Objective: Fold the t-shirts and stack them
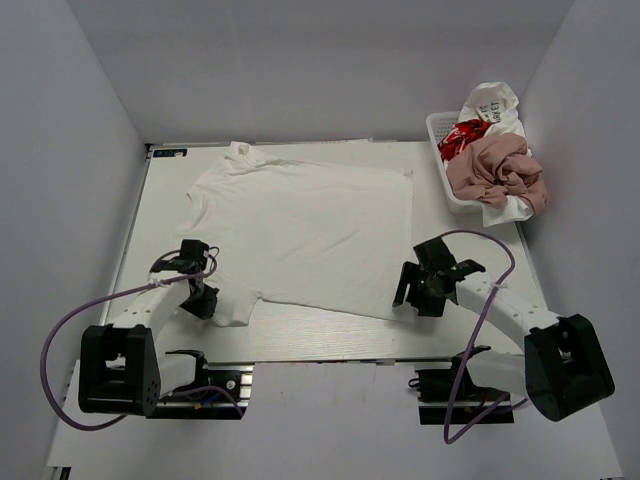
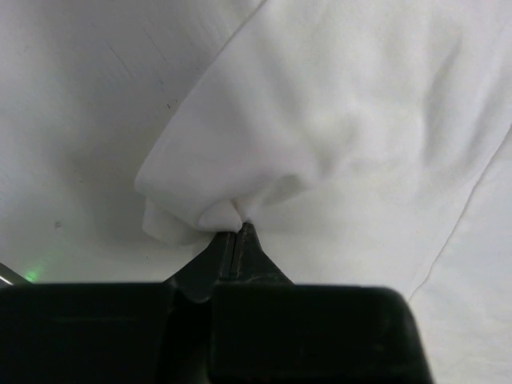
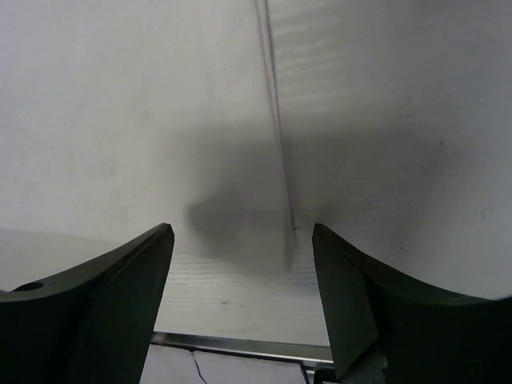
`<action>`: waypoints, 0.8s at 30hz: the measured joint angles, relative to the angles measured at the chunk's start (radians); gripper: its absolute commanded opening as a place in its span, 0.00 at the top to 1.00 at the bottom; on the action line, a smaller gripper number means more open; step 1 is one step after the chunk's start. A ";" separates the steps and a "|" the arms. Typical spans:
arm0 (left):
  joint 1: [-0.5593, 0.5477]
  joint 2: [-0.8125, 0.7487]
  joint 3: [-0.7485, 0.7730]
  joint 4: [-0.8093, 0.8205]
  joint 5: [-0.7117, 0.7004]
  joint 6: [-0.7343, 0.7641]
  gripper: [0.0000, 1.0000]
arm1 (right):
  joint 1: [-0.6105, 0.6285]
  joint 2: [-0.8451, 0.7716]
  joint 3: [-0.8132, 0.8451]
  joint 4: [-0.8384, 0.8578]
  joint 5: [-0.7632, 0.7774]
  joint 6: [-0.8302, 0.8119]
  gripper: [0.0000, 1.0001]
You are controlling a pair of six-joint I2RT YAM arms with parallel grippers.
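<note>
From above, the white short-sleeved cloth t-shirt [image 1: 310, 235] is seen spread flat at centre. At the left wrist, its seven-o'clock sleeve [image 2: 320, 136] is pinched by the left gripper [image 2: 238, 234] (jaws pressed together). At the right wrist, the right gripper [image 3: 244, 240] is seen spread and empty; lifted one-sided, the shirt could be dragged askew.

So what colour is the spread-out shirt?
The shirt is white; top view shows it best.
</note>
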 measured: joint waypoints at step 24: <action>-0.014 -0.226 -0.055 -0.082 0.127 0.042 1.00 | 0.082 -0.061 -0.019 -0.138 0.061 0.121 1.00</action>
